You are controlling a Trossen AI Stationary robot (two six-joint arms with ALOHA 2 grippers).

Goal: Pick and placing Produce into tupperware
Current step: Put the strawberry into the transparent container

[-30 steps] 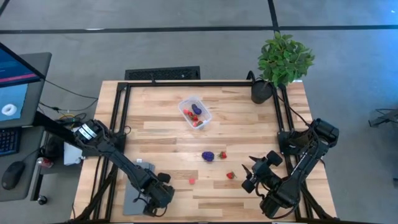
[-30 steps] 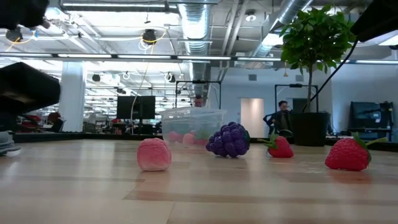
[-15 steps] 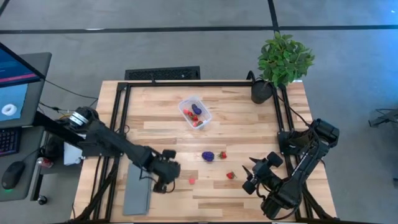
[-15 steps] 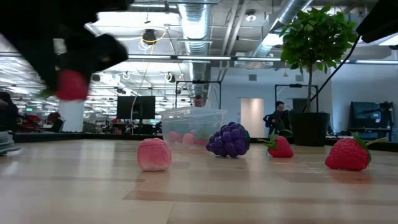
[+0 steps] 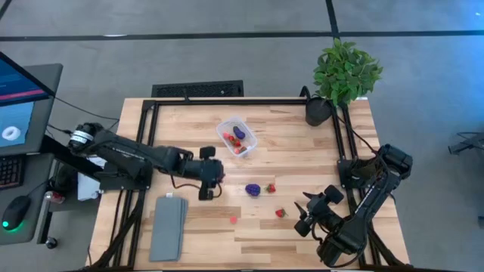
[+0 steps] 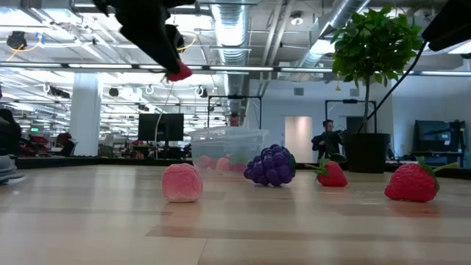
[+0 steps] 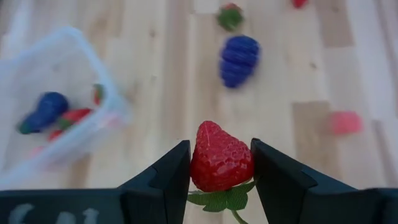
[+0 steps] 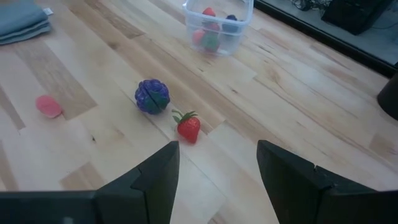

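Moved: left gripper (image 7: pixel 221 180) has swung from the grey slab (image 5: pixel 168 227) toward the clear rounded plastic tub (image 5: pixel 237 136).
Left gripper: pinching a glossy, dimpled red strawberry (image 7: pixel 220 157) with green leaves.
Right gripper (image 8: pixel 217 168): spread, empty.

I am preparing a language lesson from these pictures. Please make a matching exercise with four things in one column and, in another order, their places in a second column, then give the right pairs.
Things:
1. strawberry
2. grape cluster
3. eggplant
4. potted plant

Places:
A. at the table's far right corner
B. inside the tupperware
C. between the left gripper's fingers, above the table
D. lying on the bare wood, middle of the table

Pairs: 1-C, 2-D, 3-B, 4-A
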